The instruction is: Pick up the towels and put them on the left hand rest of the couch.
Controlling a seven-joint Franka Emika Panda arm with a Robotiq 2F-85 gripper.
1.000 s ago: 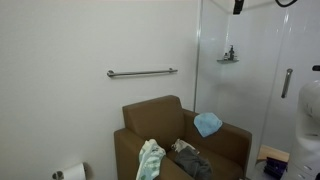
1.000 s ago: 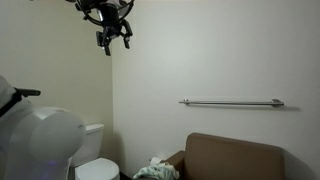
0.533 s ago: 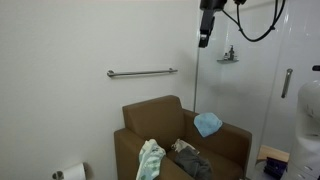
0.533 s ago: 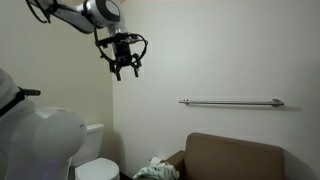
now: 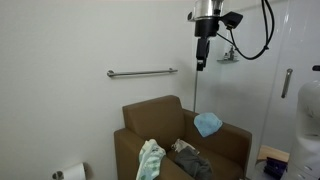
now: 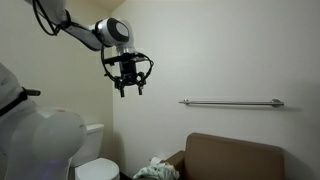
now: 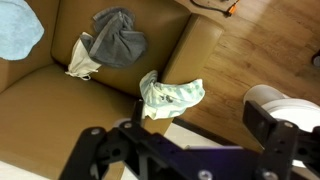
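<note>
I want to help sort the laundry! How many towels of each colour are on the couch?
Light blue towel: 1
Dark grey towel: 1
Green patterned towel: 1
Total: 3
A pale edge beside the grey one may be its own underside or another cloth; I cannot tell.

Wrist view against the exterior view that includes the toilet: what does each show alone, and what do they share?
Only the wrist view shows the blue towel, the grey towel and the wooden floor. Only the exterior view shows the grab bar on the wall. Both show the brown couch, the toilet, the green patterned towel and the gripper, which stands open in an exterior view.
</note>
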